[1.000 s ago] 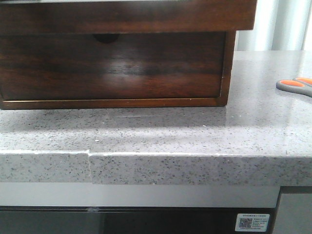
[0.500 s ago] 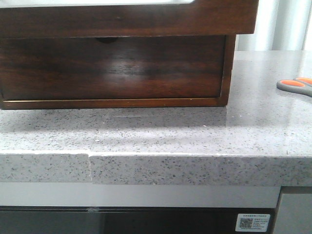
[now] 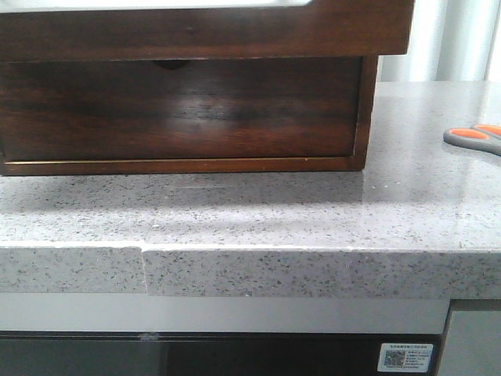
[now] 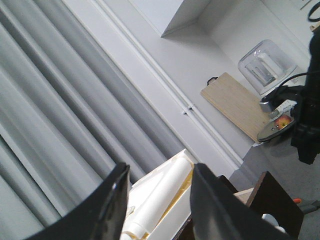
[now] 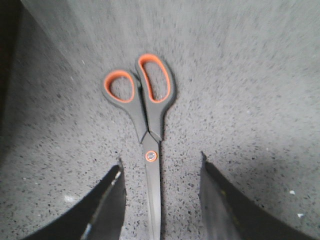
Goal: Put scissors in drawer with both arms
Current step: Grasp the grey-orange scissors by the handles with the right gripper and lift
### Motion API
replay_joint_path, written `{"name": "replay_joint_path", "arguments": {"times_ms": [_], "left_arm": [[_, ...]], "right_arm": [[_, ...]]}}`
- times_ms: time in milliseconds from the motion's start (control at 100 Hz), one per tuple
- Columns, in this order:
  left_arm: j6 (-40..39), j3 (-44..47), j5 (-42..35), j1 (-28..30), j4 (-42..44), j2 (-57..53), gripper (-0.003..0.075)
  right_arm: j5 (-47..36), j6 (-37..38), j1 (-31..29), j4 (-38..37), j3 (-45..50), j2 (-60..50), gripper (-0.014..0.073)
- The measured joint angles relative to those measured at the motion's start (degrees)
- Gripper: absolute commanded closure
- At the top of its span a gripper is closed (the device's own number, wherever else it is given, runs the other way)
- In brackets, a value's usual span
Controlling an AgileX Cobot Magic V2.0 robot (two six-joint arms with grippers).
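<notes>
A speckled grey stone counter (image 3: 313, 227) fills most of the front view, and a seam can be seen in its near edge toward the left. On the far left part of the counter a dark wooden chest (image 3: 180, 110) is set, its lower front bearing a small half-round notch at the top. Above that, the drawer (image 3: 203, 30) is seen as a wide glossy brown band jutting out past the chest's right side, with a strip of white showing along its upper edge.

The scissors (image 3: 473, 139) are laid flat on the counter at the far right, well apart from the chest, with only the grey handles and orange inserts inside the frame. In the right wrist view the scissors (image 5: 147, 125) are seen nearly whole and closed, the blades pointing between the spread fingers of the right gripper (image 5: 160, 200), which is held open above them without touching.

The left gripper (image 4: 157, 200) is likewise spread apart with nothing between its fingers, and it is pointed at a grey curtain (image 4: 55, 110) and white wall.
</notes>
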Motion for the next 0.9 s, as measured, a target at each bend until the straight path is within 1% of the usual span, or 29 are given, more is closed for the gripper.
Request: {"name": "replay_joint_path", "arguments": {"times_ms": [100,300,430,600,750,900], "left_arm": [[-0.1,0.0,0.0,0.0,-0.03,-0.03,0.0445],[-0.1,0.0,0.0,0.0,-0.13,-0.03,0.0445],[-0.1,0.0,0.0,0.0,-0.13,-0.03,0.0445],[-0.1,0.0,0.0,0.0,-0.13,-0.03,0.0445],[-0.1,0.0,0.0,0.0,-0.13,-0.03,0.0445],[-0.1,0.0,0.0,0.0,-0.13,-0.03,0.0445]], "right_arm": [[5.71,-0.19,0.0,0.0,-6.16,6.78,0.0287],[10.0,-0.49,0.4,0.76,-12.4,16.4,0.0287],[13.29,-3.69,1.56,0.89,-16.86,21.35,0.0287],[18.15,-4.83,2.03,0.91,-23.29,28.12,0.0287],[21.29,-4.97,2.03,0.58,-26.27,32.86,0.0287],[21.71,-4.97,2.03,0.45,-26.77,35.7,0.0287]]}}
